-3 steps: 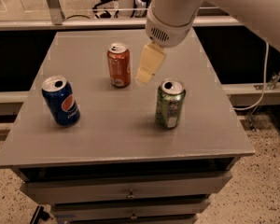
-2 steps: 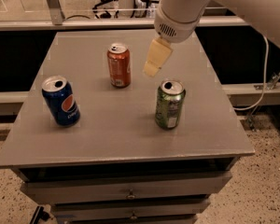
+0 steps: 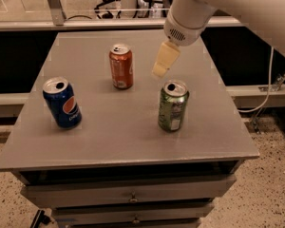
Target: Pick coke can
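The coke can point(image 3: 121, 66) is orange-red with a silver top and stands upright on the grey table point(image 3: 114, 127), at the back middle. My gripper point(image 3: 160, 69) hangs from the white arm above the table, to the right of the coke can and just behind the green can point(image 3: 172, 106). It holds nothing and does not touch the coke can.
A blue Pepsi can point(image 3: 62, 102) stands at the front left of the table. The green can stands at the front right. Drawers run below the table's front edge. A metal rail and cables lie behind the table.
My gripper has moved right and a little back, away from the coke can. The cans have not moved.
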`<state>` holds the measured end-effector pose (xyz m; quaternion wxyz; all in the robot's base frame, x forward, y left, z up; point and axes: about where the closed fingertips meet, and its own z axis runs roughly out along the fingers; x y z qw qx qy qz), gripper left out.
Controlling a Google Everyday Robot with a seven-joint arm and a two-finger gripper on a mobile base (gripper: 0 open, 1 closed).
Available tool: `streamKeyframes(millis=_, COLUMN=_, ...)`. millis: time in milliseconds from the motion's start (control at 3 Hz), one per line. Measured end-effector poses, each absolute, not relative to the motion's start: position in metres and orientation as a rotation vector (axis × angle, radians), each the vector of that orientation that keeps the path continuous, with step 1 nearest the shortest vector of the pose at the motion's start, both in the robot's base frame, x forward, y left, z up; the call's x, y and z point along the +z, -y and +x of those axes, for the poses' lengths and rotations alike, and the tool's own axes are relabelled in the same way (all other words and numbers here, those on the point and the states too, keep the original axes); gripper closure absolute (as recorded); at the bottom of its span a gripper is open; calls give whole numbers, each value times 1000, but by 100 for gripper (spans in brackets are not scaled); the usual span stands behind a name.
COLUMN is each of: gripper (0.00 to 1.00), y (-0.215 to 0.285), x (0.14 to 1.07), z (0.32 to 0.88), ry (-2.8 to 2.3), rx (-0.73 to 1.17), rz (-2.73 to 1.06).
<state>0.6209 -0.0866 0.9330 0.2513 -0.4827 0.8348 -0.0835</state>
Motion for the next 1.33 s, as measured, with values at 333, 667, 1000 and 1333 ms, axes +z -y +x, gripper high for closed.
streamKeyframes(millis=333, gripper=0, y=81, x=923, z=631, ry=-2231, rx=-188, rz=-1356)
streamKeyframes(millis=667, gripper=0, y=57, x=916, z=628, ry=-2200, rx=-115, rz=-1426)
streamKeyframes(millis=1000, gripper=0, y=32, x=916, z=614, ry=-2150, rx=-41, rz=-1521)
streamKeyframes(millis=1333, gripper=0, y=9, x=917, z=593, ry=-2101, rx=46, rz=-1605)
